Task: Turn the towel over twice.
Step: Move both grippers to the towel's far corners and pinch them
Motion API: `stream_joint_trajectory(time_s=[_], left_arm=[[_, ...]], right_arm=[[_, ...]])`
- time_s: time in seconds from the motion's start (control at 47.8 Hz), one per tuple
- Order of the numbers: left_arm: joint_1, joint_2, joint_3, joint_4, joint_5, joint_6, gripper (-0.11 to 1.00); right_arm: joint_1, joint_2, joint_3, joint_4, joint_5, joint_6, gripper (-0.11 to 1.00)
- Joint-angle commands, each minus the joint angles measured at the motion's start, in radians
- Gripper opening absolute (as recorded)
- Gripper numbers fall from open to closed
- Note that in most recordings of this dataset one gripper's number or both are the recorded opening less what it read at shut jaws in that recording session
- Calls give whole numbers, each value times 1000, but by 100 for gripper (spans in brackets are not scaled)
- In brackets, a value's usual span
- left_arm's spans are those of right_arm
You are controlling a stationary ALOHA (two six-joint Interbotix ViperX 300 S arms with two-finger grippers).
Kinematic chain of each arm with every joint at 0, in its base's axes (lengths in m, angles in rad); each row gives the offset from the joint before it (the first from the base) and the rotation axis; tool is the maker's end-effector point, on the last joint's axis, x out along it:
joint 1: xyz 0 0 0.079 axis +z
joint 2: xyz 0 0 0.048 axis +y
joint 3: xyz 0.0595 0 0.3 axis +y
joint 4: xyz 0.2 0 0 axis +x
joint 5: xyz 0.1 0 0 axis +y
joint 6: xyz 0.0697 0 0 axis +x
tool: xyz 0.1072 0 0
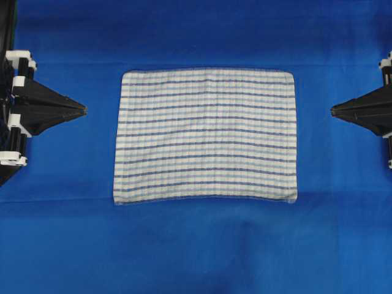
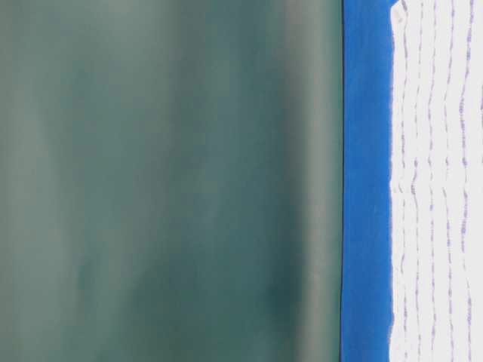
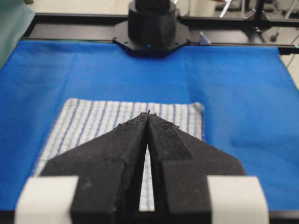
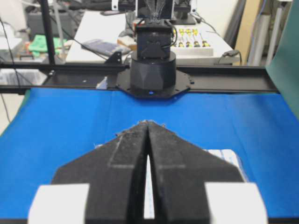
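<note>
The towel (image 1: 206,136) lies spread flat on the blue cloth (image 1: 196,251), midway between the two grippers and touched by neither. It is a white rectangle with thin dark and light blue stripes running from one gripper's side toward the other's. Its edge nearest the bottom of the overhead view bows slightly, and the corners lie flat.

The left gripper (image 1: 84,110) sits off the towel's left edge, with bare blue cloth between its tip and the hem. Its jaws are pressed together to a point and hold nothing. From the left wrist camera, the closed fingers (image 3: 126,140) meet at the tip (image 3: 148,113), and the towel (image 3: 93,121) lies ahead of and beneath them, stretching away toward the base of the opposite arm (image 3: 152,25).

The right gripper (image 1: 332,111) mirrors it off the towel's right edge, also apart from the cloth's hem, its jaws closed to a point and empty. From the right wrist camera, its tip (image 4: 146,122) points across the blue cloth (image 4: 70,121) toward the other arm's base (image 4: 153,70), and a corner of the towel (image 4: 226,156) peeks out beside the black fingers (image 4: 173,158).

In the table-level view, the towel (image 2: 438,188) rests flat on the blue cloth (image 2: 366,188), with a plain green backdrop (image 2: 166,181) behind.
</note>
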Motion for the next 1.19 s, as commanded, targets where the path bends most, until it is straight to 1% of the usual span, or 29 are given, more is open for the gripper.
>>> stream_joint_trajectory(time_s=[0.0,0.126,0.251,0.314,0.419,0.565,0.649,0.67,0.712,0.754,0.921,0.963,0.984,1.026,1.089,1.172], left_arm=[[34,14,-25,-15,-9,6,0],[54,26,-21,-14,-25,20,0],[74,60,-17,-14,-21,63,0],[91,84,-15,-15,-26,74,0],[126,132,-14,-15,-29,72,0],[204,216,-5,-15,-48,71,1],[242,275,3,-15,-74,71,2],[250,287,5,-15,-81,71,4],[264,314,6,-15,-103,71,11],[276,344,11,-15,-126,71,21],[331,479,21,-18,-213,71,71],[345,517,20,-20,-224,69,81],[353,534,18,-20,-232,69,85],[368,574,15,-20,-242,69,90],[393,637,8,-21,-261,69,89],[411,707,-2,-20,-288,69,88]], right_arm=[[-25,11,-37,0,0,-14,0],[-75,46,-63,0,78,-11,0],[-146,87,-69,0,123,2,0],[-181,112,-67,3,124,5,0],[-253,164,-63,5,124,20,0],[-331,253,-64,5,129,44,0],[-364,319,-72,5,129,46,1],[-370,333,-72,5,129,44,1],[-383,364,-74,5,124,44,1],[-400,391,-74,5,124,44,6],[-468,509,-77,0,114,43,55],[-480,537,-77,0,109,41,63],[-491,557,-80,0,106,38,65],[-503,581,-81,-2,103,38,65],[-522,623,-84,-3,95,37,62],[-540,681,-87,-5,78,37,61]])
